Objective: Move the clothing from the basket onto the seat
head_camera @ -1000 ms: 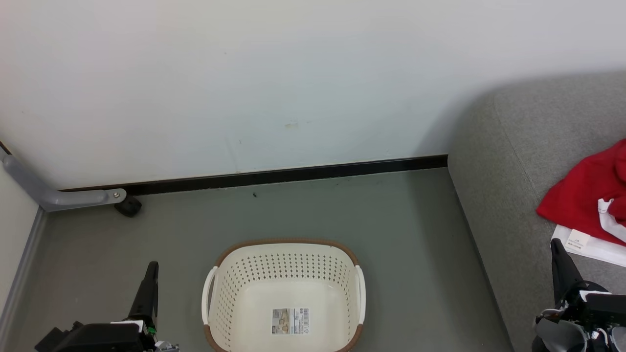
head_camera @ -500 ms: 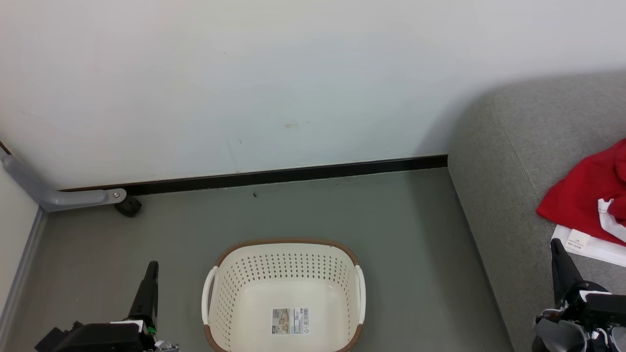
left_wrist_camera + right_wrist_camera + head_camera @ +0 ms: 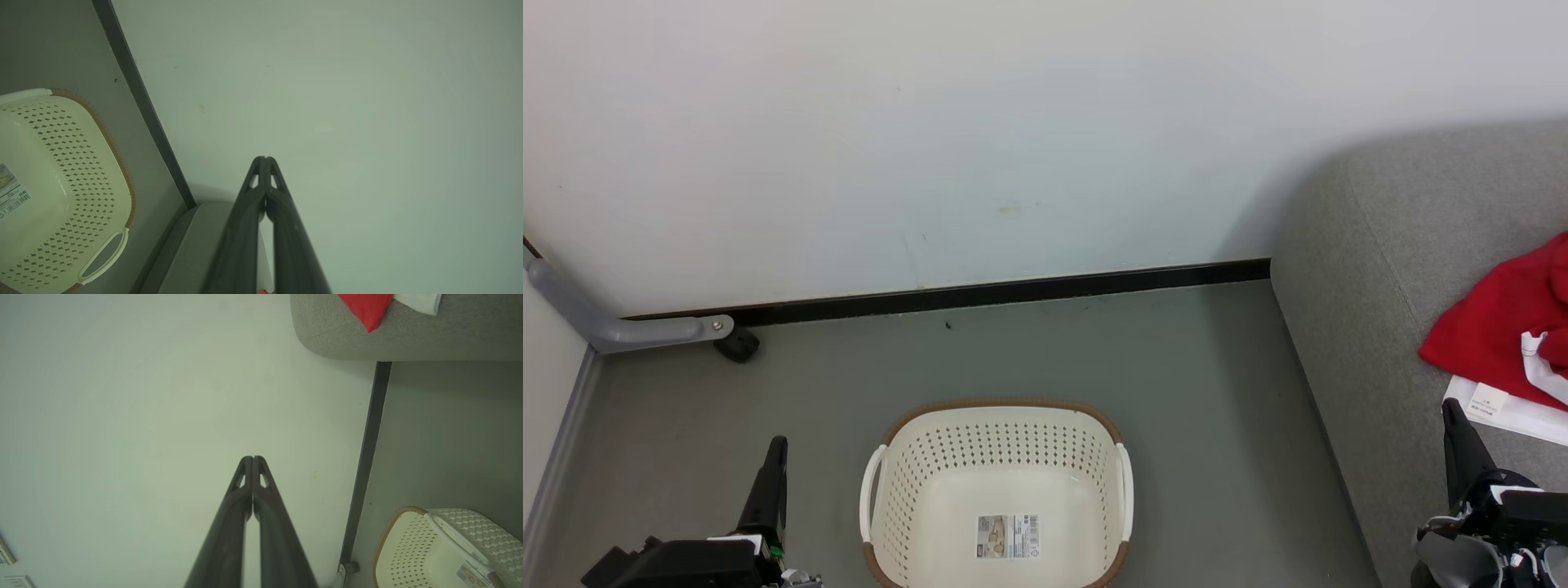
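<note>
Red clothing (image 3: 1494, 335) lay on the grey sofa (image 3: 1347, 327), just beyond the right gripper (image 3: 1450, 407). The basket (image 3: 1001, 403) stood empty. The left gripper (image 3: 778, 443) and the right both had fingers pressed together, holding nothing.

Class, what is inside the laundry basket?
Inside the basket lies just a label sticker on its bare bottom. The red clothing lies on the sofa. The basket's nearest edge is cut off.

The basket (image 3: 996, 445) is moulded in smooth, perforated plastic. The seat (image 3: 1347, 343) is covered in matt, coarse cloth.
</note>
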